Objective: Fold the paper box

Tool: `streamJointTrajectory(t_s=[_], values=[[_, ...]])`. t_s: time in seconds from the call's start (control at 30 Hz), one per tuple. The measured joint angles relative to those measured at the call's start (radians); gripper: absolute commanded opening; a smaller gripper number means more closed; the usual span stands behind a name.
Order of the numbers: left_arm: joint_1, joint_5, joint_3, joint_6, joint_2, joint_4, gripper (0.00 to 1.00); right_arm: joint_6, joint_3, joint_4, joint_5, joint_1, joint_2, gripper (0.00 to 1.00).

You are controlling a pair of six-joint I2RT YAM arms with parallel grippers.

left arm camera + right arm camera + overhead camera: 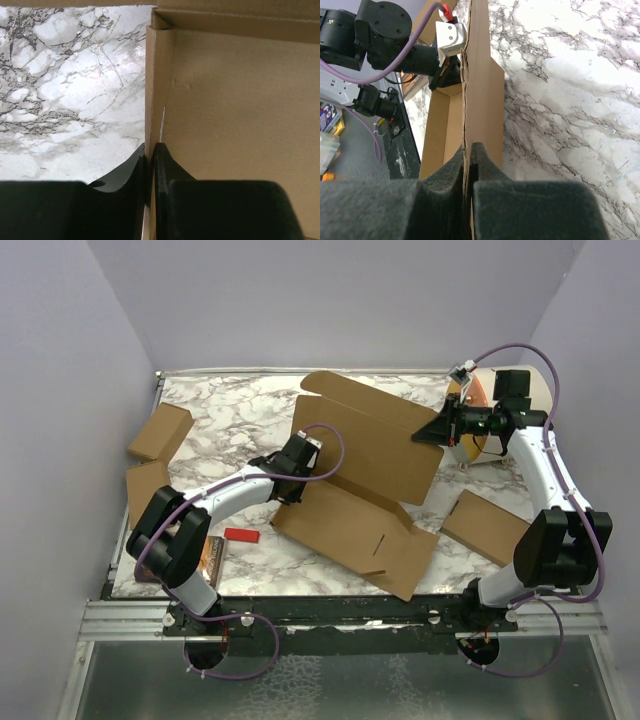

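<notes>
The paper box [370,455] sits half-open in the middle of the marble table [220,410], with its base lying flat and one large panel standing up at a tilt. The left pincer [150,150] is clenched on a cardboard edge at the box's left side. The right pincer [468,150] is grasping the raised panel's right edge.

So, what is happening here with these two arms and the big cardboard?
Two robot arms are working on the paper box. The left hand is shut on a cardboard edge at its left side, and the right hand is shut on the right edge of the raised panel. One panel lies flat on the marble table, the other stands tilted up. The box is not yet folded.
</notes>
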Motion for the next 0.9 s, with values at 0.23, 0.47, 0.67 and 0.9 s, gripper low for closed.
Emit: streamJointTrajectory(t_s=[0.23,0.47,0.67,0.9], values=[[0.005,0.000,0.006,0.000,0.000,-0.011,0.23,0.000,0.000,0.001,0.000,-0.002,0.000,0.01],[0.008,-0.002,0.020,-0.004,-0.002,-0.050,0.33,0.000,0.002,0.002,-0.001,-0.003,0.000,0.01],[0.008,-0.001,0.039,-0.008,-0.028,-0.066,0.42,0.000,0.002,0.002,-0.001,-0.003,0.000,0.01],[0.019,0.033,0.036,-0.015,-0.110,-0.054,0.60,-0.006,0.002,0.001,-0.001,-0.003,0.000,0.01]])
